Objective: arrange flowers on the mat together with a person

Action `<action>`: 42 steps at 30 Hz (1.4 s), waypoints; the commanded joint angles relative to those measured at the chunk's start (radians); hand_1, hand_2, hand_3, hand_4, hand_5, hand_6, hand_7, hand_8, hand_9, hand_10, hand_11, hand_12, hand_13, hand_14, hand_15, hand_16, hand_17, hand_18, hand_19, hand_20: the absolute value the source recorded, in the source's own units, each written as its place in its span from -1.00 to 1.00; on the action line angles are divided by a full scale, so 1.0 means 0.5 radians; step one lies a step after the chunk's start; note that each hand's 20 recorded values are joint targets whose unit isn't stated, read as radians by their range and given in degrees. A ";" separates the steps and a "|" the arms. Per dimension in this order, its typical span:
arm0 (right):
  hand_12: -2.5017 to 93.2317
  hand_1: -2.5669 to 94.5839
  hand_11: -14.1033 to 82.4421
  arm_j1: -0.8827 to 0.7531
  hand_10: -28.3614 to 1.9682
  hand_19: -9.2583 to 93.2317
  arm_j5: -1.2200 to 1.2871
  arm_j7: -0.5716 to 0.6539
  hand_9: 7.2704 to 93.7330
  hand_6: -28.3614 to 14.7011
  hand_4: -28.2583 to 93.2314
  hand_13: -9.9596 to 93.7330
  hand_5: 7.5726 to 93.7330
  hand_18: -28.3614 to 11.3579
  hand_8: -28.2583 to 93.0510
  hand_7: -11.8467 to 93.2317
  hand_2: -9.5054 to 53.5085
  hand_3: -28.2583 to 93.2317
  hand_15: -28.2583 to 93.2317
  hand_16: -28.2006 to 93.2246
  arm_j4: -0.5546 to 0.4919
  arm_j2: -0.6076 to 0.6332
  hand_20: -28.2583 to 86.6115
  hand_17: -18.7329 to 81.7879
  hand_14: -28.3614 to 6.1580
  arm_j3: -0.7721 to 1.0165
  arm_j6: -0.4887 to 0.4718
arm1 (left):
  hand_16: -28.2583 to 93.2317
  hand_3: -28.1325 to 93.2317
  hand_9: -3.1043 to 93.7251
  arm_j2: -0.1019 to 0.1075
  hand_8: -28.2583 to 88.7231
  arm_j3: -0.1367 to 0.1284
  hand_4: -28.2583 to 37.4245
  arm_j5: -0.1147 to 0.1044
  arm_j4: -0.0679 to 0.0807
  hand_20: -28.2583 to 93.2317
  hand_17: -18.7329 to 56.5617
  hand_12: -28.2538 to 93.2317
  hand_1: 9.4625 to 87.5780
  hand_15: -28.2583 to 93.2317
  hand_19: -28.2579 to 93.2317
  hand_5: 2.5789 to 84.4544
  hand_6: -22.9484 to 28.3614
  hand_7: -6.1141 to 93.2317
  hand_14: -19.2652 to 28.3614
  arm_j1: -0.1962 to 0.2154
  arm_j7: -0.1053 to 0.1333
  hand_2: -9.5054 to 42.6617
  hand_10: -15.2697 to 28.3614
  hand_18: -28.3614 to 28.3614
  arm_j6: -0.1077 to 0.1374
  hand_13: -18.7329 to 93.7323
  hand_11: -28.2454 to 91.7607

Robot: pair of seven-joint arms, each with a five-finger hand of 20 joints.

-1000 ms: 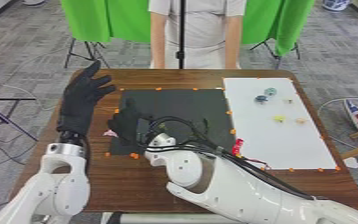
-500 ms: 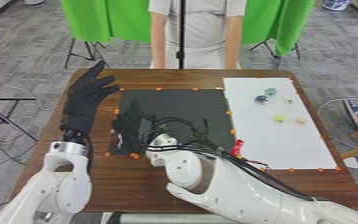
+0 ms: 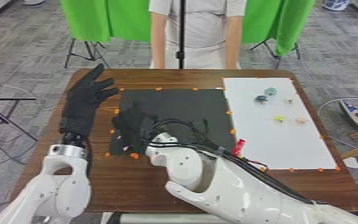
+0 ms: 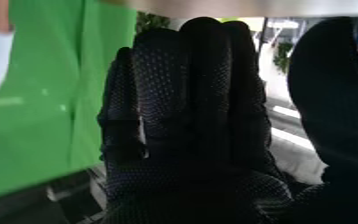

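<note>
Right hand point(image 3: 133, 125) turned slightly, still over dark mat point(image 3: 190, 102). Small pink piece point(image 3: 127, 148) changed place: was at the right hand's left side, past the mat's left edge; now on that hand's robot-facing side, within the mat's outline. Can't tell if the hand touches it. Left hand point(image 3: 85, 102) also turned a bit, fingers now angled slightly more toward the right hand and a touch lower.

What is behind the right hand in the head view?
The black mat, seen around the right hand. A small pale pink bit shows near the hand; I can't tell what it is. The part of the mat that the hand covers can't be seen.
</note>
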 commanded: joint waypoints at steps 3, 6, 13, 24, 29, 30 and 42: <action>-0.54 -0.32 0.16 -0.173 -0.02 0.55 0.740 0.055 0.39 0.31 -0.98 0.41 0.23 -0.52 -0.76 -0.40 -0.99 0.65 0.52 -0.25 -0.486 0.254 -0.10 -0.28 0.02 0.471 -0.046 | -0.67 0.78 -0.15 -0.005 -0.66 -0.126 -0.99 -0.027 -0.084 -0.28 -0.72 -0.38 -0.65 0.29 0.23 -0.21 0.10 -0.68 0.89 0.234 0.043 -0.41 0.52 0.83 0.093 -0.16 -0.13; -0.58 -0.38 0.02 -0.383 -0.05 0.44 1.091 0.025 0.33 0.30 -0.96 0.33 0.18 -0.49 -0.76 -0.40 -0.92 0.66 0.47 -0.29 -0.612 0.367 -0.15 -0.34 -0.04 0.803 -0.047 | -0.67 0.78 -0.15 -0.003 -0.66 -0.136 -1.00 -0.021 -0.085 -0.28 -0.73 -0.38 -0.65 0.29 0.23 -0.20 0.10 -0.68 0.89 0.244 0.037 -0.41 0.52 0.83 0.096 -0.16 -0.13; -0.63 -0.48 -0.21 -0.884 -0.14 0.32 2.129 -0.002 0.13 0.27 -0.96 0.16 0.02 -0.51 -0.76 -0.41 -0.72 0.69 0.36 -0.35 -0.803 0.460 -0.19 -0.44 -0.21 1.541 0.004 | -0.67 0.78 -0.15 -0.004 -0.65 -0.160 -1.00 -0.042 -0.092 -0.28 -0.73 -0.38 -0.66 0.29 0.23 -0.20 0.10 -0.68 0.89 0.279 0.061 -0.40 0.52 0.84 0.109 -0.16 -0.13; -0.65 -0.56 -0.41 -1.474 -0.13 0.15 2.915 -0.334 -0.11 0.30 -0.98 -0.10 -0.13 -0.49 -0.75 -0.44 -0.58 0.74 0.10 -0.37 -0.844 0.467 -0.21 -0.53 -0.39 2.057 -0.096 | -0.67 0.77 -0.15 0.019 -0.66 -0.123 -1.00 -0.052 -0.082 -0.29 -0.73 -0.38 -0.66 0.29 0.22 -0.19 0.09 -0.69 0.89 0.298 0.100 -0.40 0.51 0.83 0.102 -0.16 -0.13; -0.65 -0.58 -0.51 -1.616 -0.11 0.07 3.043 -0.472 -0.21 0.35 -0.99 -0.18 -0.23 -0.49 -0.74 -0.48 -0.58 0.76 -0.06 -0.33 -0.811 0.475 -0.20 -0.54 -0.40 2.147 -0.121 | -0.67 0.77 -0.15 -0.008 -0.65 -0.139 -1.00 -0.042 -0.083 -0.29 -0.73 -0.38 -0.66 0.29 0.22 -0.19 0.08 -0.70 0.89 0.324 0.100 -0.40 0.50 0.83 0.092 -0.16 -0.14; -0.65 -0.59 -0.52 -1.651 -0.10 0.06 3.056 -0.460 -0.22 0.35 -0.99 -0.19 -0.24 -0.50 -0.74 -0.49 -0.57 0.77 -0.07 -0.32 -0.824 0.444 -0.20 -0.55 -0.40 2.189 -0.126 | -0.67 0.77 -0.15 -0.013 -0.65 -0.142 -1.00 -0.035 -0.081 -0.29 -0.73 -0.38 -0.66 0.29 0.22 -0.19 0.08 -0.71 0.89 0.324 0.094 -0.40 0.50 0.83 0.081 -0.16 -0.14; -0.64 -0.62 -0.53 -1.739 -0.09 0.05 3.061 -0.507 -0.22 0.37 -1.00 -0.18 -0.24 -0.53 -0.73 -0.49 -0.56 0.79 -0.08 -0.28 -0.844 0.412 -0.18 -0.55 -0.41 2.236 -0.040 | -0.67 0.78 -0.15 -0.037 -0.65 -0.166 -1.00 -0.020 -0.087 -0.29 -0.73 -0.38 -0.67 0.29 0.22 -0.19 0.06 -0.71 0.89 0.368 0.052 -0.40 0.50 0.83 0.060 -0.16 -0.15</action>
